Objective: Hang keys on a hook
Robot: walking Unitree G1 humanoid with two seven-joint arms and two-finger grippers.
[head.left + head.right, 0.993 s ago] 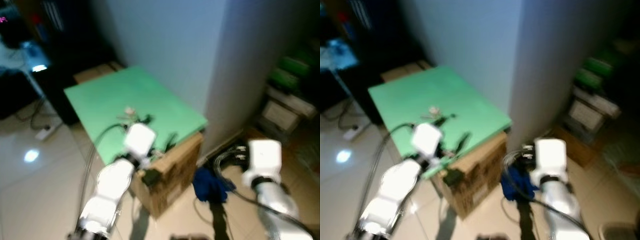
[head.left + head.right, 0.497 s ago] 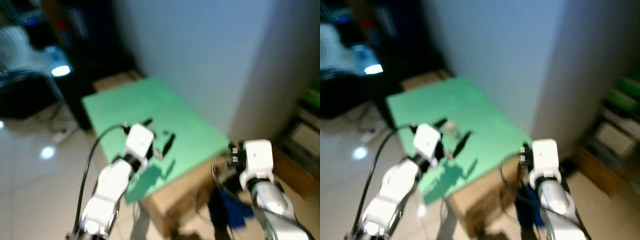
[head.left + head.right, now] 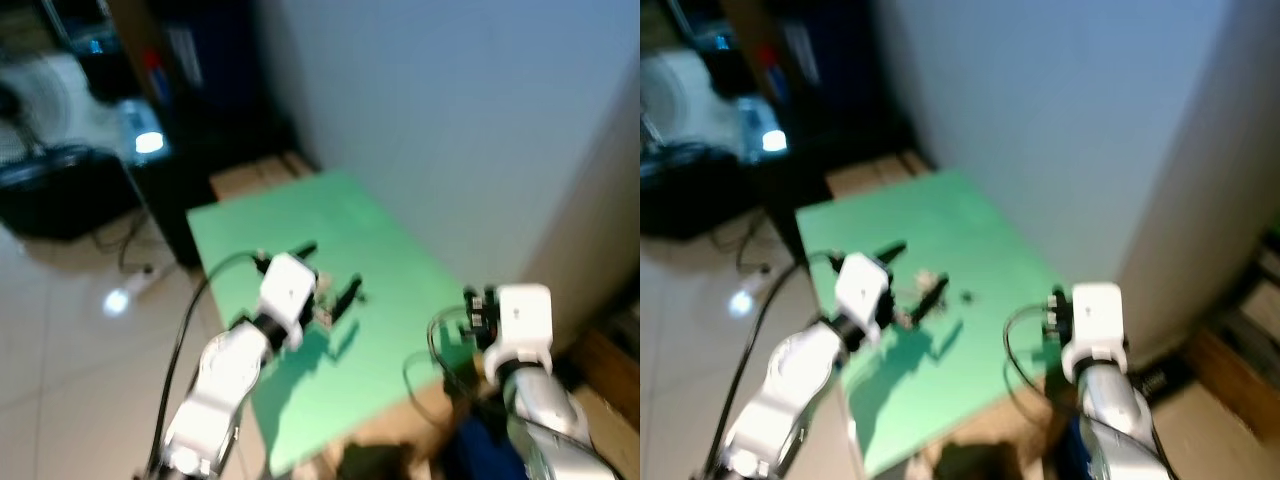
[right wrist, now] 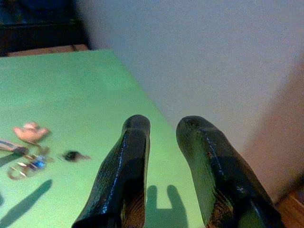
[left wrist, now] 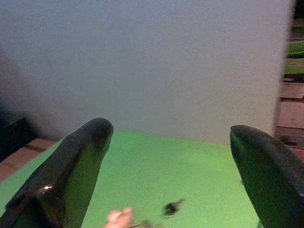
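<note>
The keys (image 4: 26, 159) lie flat on the green tabletop (image 3: 400, 300), a small bunch with a pinkish fob at one end (details are too blurred to sort out) and a small dark bit just beside them. The left gripper (image 3: 328, 275) hovers high and just short of the bunch, its two black fingers (image 5: 71, 171) spread wide apart. The right gripper (image 4: 166, 142) is held above the tabletop's edge nearer the pale wall (image 3: 1040, 120), well apart from the keys, fingers nearly together with a narrow gap.
</note>
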